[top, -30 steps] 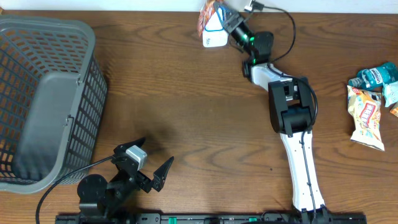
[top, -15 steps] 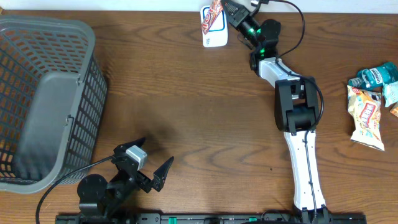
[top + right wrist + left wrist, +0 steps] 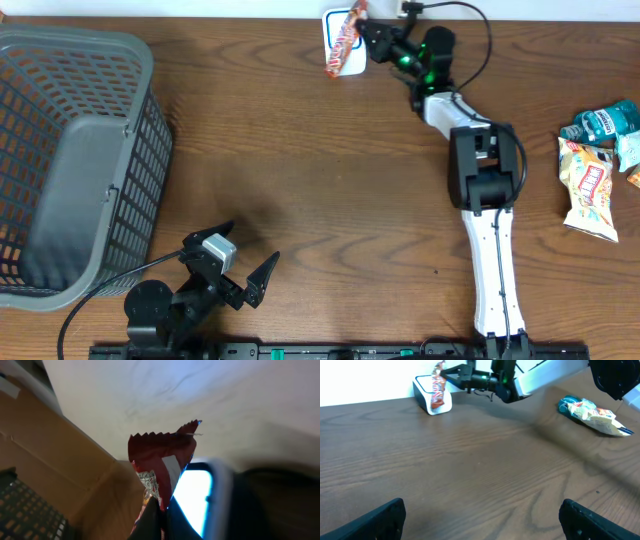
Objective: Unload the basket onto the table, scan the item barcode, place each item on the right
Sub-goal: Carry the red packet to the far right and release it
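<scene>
packet (image 3: 437, 390): likely light, crinkly, limp film; held upright before scanner (image 3: 422, 392), far edge of worktop (image 3: 330, 180) | right end effector (image 3: 161, 507): pinching one end; best gripped by crimped seam | left end effector (image 3: 238, 256): spread, idle

basket (image 3: 70, 160) left, loose snacks (image 3: 590, 185) right, packet (image 3: 343, 35) before the scanner (image 3: 422, 393) at far edge
</scene>
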`<state>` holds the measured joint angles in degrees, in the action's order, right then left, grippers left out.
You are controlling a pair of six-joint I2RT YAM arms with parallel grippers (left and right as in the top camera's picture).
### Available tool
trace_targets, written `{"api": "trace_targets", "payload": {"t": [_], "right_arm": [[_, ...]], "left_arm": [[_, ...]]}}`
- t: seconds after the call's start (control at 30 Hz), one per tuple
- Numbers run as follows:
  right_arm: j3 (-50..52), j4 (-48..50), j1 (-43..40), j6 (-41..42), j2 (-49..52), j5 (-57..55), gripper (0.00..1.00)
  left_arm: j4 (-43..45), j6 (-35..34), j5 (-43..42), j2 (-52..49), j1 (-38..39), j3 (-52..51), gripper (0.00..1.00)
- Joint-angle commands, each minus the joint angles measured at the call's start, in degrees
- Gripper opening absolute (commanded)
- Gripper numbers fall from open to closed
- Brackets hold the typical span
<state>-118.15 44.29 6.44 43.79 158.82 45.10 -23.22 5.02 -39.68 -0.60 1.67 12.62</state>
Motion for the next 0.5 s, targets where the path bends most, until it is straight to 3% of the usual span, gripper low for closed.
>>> {"api": "trace_targets", "payload": {"t": [0.0,0.1,0.2,0.33,0.47], "right_arm": [[-0.70,-0.44,-4.42,-2.27,-5.22,3.08,0.01],[-0.70,-4.07,-6.91,-2.49,-8.83,2.36,0.01],[-0.70,-15.67,-9.31,-5.38,-13.66,-1.66,0.01],[-0.70,-40.09,-10.78,-19.65,-22.53,-13.68,0.01],[-0.70,-53.66,-9.66,-32.65,-30.56,-19.78,0.01]], "left_arm": [[0.02,0.98,0.04,0.31,0.17,-0.04,0.98],[0.02,0.96,0.04,0.31,0.17,-0.04,0.98],[0.04,0.98,0.04,0.31,0.17,-0.04,0.98],[0.02,0.98,0.04,0.31,0.17,-0.04,0.98],[0.02,0.98,0.07,0.31,0.17,-0.04,0.98]]}}
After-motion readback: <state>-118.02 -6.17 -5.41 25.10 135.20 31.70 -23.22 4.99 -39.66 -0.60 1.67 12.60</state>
